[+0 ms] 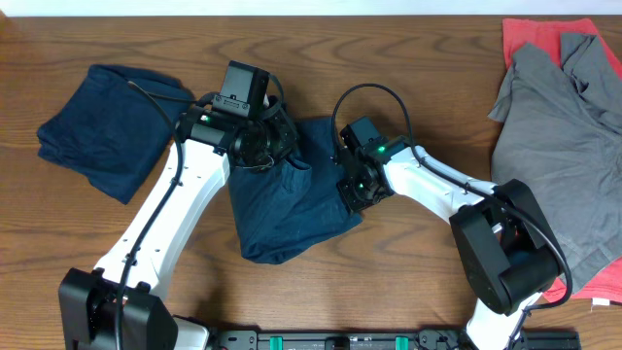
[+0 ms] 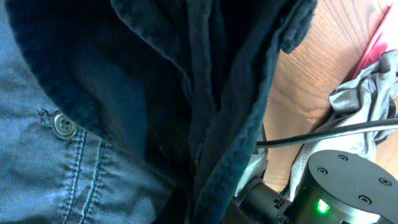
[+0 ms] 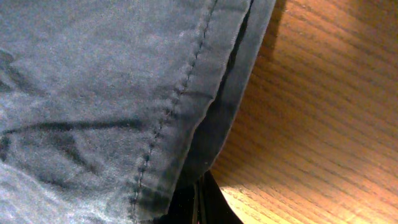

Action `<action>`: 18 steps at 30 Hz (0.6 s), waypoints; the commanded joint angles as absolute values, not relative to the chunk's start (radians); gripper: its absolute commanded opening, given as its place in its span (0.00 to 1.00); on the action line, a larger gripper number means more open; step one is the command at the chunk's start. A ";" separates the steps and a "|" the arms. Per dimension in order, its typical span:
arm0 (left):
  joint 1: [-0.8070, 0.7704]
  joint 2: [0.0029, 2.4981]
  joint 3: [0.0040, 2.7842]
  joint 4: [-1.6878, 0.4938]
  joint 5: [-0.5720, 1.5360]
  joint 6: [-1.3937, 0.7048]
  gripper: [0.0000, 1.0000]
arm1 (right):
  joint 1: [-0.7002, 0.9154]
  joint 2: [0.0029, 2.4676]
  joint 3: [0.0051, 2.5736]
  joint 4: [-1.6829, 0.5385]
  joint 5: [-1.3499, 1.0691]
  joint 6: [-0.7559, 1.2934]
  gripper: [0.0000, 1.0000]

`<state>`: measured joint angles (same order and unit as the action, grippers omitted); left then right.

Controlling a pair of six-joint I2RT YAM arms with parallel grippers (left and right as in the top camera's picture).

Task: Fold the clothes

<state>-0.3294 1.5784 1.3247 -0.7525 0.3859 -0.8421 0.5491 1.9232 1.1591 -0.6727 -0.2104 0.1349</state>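
Note:
The dark navy shorts lie crumpled at the table's middle. My left gripper is at their upper left edge, shut on the bunched waistband. The left wrist view is filled with that fabric, with the small button at the left; the fingers are hidden under the cloth. My right gripper is at the shorts' right edge. In the right wrist view its fingers are pressed together on the stitched hem. A matching folded navy garment lies at the far left.
A grey T-shirt lies at the right edge over a red-orange cloth. Both also show in the left wrist view, the T-shirt beside my right arm's housing. Bare wood table lies to the right of the hem.

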 commanded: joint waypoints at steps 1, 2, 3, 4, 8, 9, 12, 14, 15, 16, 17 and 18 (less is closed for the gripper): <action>-0.334 1.579 1.346 -0.745 0.389 -0.856 0.11 | 0.565 1.935 1.132 -0.689 -0.207 0.170 0.02; -0.334 1.579 1.346 -0.743 0.397 -0.855 0.22 | 0.564 1.934 1.134 -0.695 -0.207 0.188 0.02; -0.334 1.579 1.346 -0.736 0.406 -0.854 0.32 | 0.559 1.930 1.140 -0.709 -0.206 0.202 0.03; -0.333 1.579 1.346 -0.729 0.412 -0.846 0.37 | 0.551 1.926 1.148 -0.722 -0.206 0.213 0.04; -0.312 1.569 1.348 -0.701 0.412 -0.804 0.52 | 0.478 1.882 1.219 -0.818 -0.139 0.259 0.09; -0.303 1.566 1.349 -0.696 0.412 -0.794 0.53 | 0.457 1.868 1.242 -0.844 -0.119 0.258 0.09; -0.257 1.551 1.351 -0.670 0.411 -0.739 0.52 | 0.383 1.813 1.335 -0.931 -0.049 0.257 0.11; -0.221 1.547 1.351 -0.640 0.410 -0.700 0.53 | 0.345 1.774 1.387 -0.958 -0.044 0.245 0.12; -0.201 1.548 1.351 -0.623 0.405 -0.681 0.53 | 0.329 1.754 1.412 -0.963 -0.064 0.228 0.13; -0.184 1.549 1.351 -0.611 0.392 -0.665 0.53 | 0.318 1.732 1.431 -0.962 -0.104 0.202 0.17; -0.163 1.551 1.351 -0.599 0.358 -0.646 0.53 | 0.311 1.710 1.446 -0.958 -0.165 0.171 0.20; -0.147 1.552 1.350 -0.591 0.316 -0.630 0.53 | 0.311 1.693 1.453 -0.953 -0.229 0.143 0.21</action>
<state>-0.1856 1.5726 1.3251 -0.6048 0.3950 -0.7155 0.3126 1.7599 1.4120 -0.9508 -0.1158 0.2111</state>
